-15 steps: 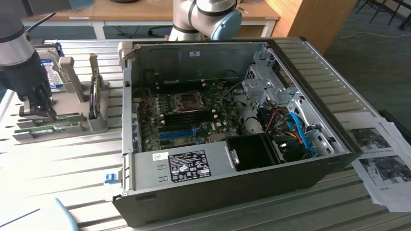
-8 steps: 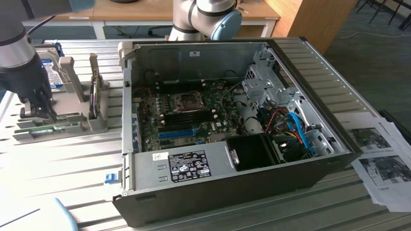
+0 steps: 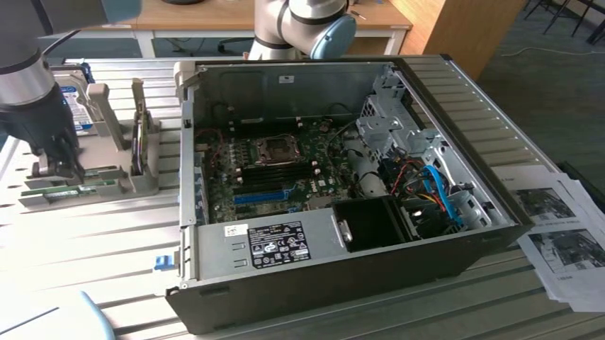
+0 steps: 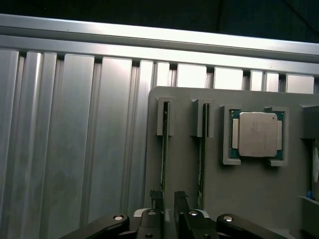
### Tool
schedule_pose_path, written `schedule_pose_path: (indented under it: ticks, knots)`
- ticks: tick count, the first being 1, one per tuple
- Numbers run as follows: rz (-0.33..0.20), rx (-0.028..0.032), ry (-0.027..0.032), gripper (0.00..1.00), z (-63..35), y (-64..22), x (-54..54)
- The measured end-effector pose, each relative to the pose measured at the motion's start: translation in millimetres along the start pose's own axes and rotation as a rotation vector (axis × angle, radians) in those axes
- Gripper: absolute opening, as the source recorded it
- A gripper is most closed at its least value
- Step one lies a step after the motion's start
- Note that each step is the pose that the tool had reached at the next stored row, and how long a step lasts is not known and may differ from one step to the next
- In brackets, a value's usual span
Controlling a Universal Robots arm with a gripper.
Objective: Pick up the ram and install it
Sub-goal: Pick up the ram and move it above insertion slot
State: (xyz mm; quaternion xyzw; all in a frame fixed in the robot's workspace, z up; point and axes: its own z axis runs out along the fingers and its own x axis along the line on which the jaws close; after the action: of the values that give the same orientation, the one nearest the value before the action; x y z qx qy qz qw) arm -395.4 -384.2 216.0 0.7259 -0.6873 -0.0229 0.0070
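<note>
The ram stands on edge in a slot of the grey holder on the bench; the end effector hovers close by it, fingers parted, gripping nothing.

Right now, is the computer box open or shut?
Open. The computer case has no side panel on, and the motherboard inside shows plainly.

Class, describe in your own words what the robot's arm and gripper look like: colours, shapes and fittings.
The arm is a round silver-grey metal tube with a pale blue joint cap, and it turns dark grey towards the wrist. The gripper is black, with two slim, flat-sided fingers on hinged link bars fixed by round silver pins.
</note>
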Motion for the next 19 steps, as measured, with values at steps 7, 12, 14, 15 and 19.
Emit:
schedule_pose_path:
  ticks: [7,12,14,15,19]
  knots:
    - [0.0,-0.0002,0.0,0.23,5.3,-0.2,0.4]
    - [0.0,-0.0002,0.0,0.23,7.1,-0.3,0.5]
    - [0.0,-0.0001,-0.0001,0.23,7.4,-0.3,0.5]
    - [0.0,0.0,-0.0002,0.23,7.4,-0.3,0.5]
    - [0.0,0.0003,-0.0003,0.23,7.9,-0.9,0.5]
